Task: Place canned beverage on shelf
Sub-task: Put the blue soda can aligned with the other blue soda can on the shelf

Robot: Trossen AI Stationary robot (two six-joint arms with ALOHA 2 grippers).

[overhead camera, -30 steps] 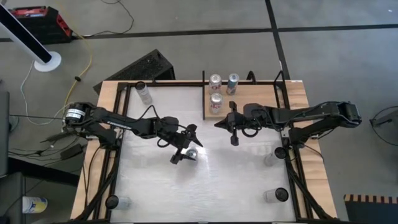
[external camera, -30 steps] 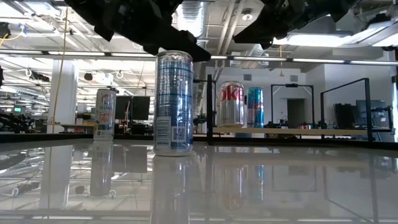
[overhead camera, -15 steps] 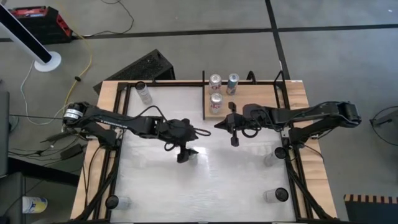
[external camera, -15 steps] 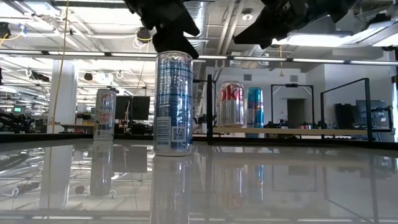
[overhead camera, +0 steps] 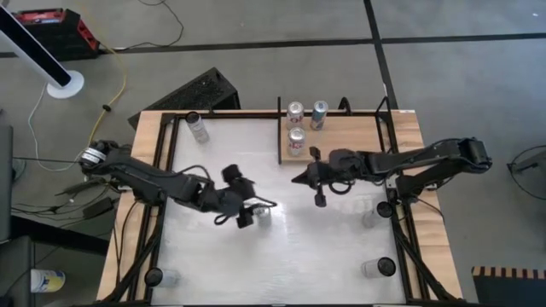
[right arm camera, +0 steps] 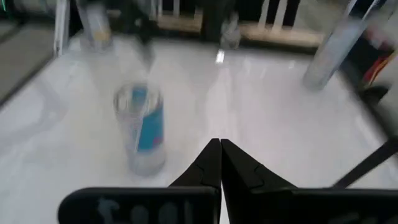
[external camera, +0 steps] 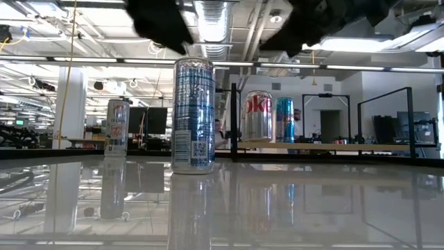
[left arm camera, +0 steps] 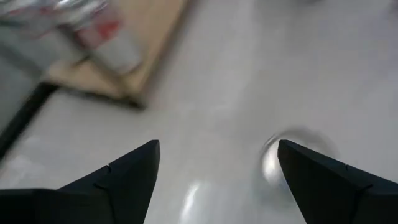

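White tabletop (overhead camera: 213,264) under both arms, workshop hall behind. Tall silver-blue can (external camera: 193,114) upright near mid-table, untouched, well apart from shelf (overhead camera: 358,141) at far right, with three cans (overhead camera: 295,141) on shelf's left end. Left gripper (overhead camera: 247,212) above and just beside can, fingers (left arm camera: 121,177) spread wide, nothing between them; can off to one side of gap in left wrist view, not centred. Right gripper (overhead camera: 319,189) hovering mid-table near shelf, fingers (right arm camera: 219,163) pressed shut, empty. Step in hand, judged: grasp not yet made. To do well: centre gap over can first, then descend so fingers straddle can body below rim, close squarely on mid-height. Risk: fingertip clipping can top, toppling tall narrow can. Then lift straight, carry to bare board right of standing cans.
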